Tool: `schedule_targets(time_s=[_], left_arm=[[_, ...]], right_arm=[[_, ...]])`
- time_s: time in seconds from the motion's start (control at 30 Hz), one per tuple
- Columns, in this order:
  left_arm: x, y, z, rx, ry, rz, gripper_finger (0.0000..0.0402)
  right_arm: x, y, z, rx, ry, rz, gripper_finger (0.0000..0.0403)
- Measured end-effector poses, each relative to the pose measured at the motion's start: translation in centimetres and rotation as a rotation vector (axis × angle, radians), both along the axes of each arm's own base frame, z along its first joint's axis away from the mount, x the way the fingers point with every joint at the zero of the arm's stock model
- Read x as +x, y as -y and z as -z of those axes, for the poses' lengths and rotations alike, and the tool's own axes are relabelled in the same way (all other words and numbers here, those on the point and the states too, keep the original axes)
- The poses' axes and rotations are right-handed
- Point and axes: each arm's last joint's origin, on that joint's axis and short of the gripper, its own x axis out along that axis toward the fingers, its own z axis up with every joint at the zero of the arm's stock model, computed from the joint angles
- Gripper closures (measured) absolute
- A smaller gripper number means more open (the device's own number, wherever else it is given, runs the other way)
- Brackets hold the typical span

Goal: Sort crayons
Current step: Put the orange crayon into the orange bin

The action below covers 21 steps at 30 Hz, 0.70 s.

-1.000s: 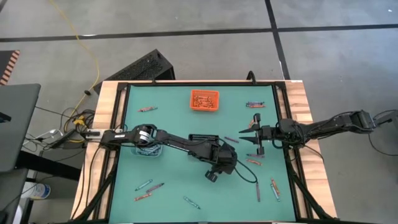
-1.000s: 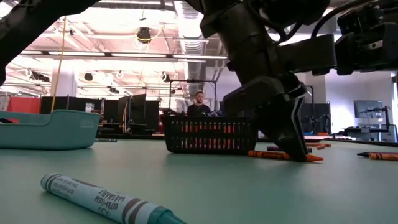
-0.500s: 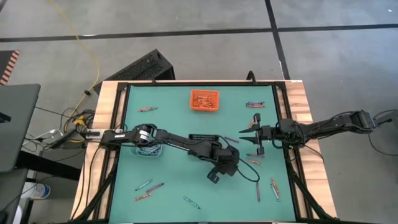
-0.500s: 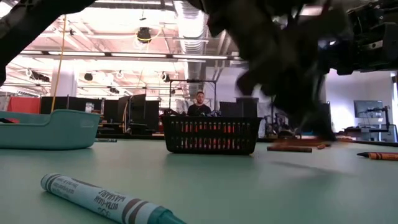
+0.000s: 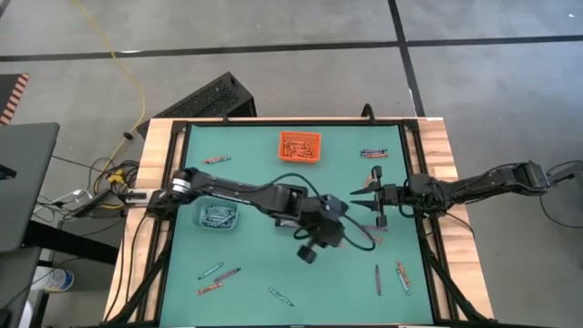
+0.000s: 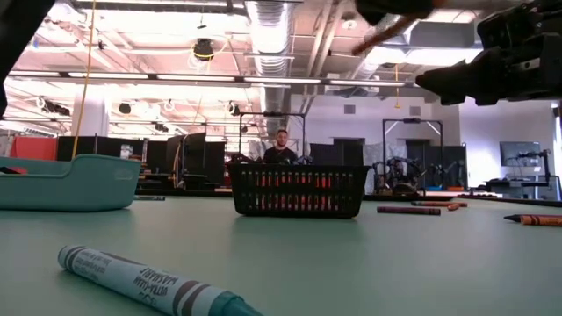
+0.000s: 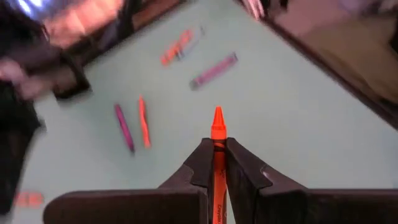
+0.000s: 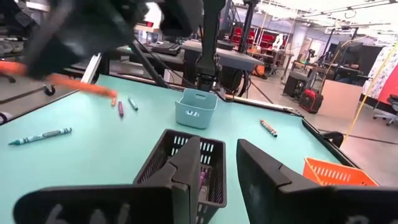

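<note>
The left gripper (image 7: 217, 163) clamps 1 orange paper-wrapped crayon (image 7: 217, 134) above the green table (image 5: 255, 273), near the black mesh bin (image 6: 297, 190). At the right edge, the right gripper (image 8: 217, 163) hovers, fingers apart, empty.

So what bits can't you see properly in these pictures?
- High view: the left gripper hides the orange crayon it holds; the crayons in the orange bin are too small to count.
- Low view: the picture's top edge cuts off the lifted crayon.
- Left wrist view: the far table is blurred by motion.
- Right wrist view: the right gripper hides part of the black bin.
</note>
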Motion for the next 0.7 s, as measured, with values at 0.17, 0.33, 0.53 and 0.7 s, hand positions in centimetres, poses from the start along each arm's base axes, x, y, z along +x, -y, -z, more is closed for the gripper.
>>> schedule_targets(time_s=[0.17,0.33,0.53,0.7], left_arm=[[-1.6,-0.7,-0.7,-0.014,-0.122,-0.025,0.0388],[-2.2,-2.7,1.8,0.005,-0.268,-0.105,0.0388],[-2.5,-5.9,6.6,0.061,-0.356,-0.251,0.0388],[-2.9,-6.6,8.9,0.124,-0.379,-0.312,0.0388]], right_arm=[[0.0,0.0,0.0,0.000,0.004,0.000,0.0296],[0.0,0.0,-0.1,0.008,0.006,0.000,0.0296],[0.0,0.0,-0.1,0.011,0.010,-0.003,0.0296],[0.0,0.0,-0.1,0.004,0.010,-0.002,0.0296]])
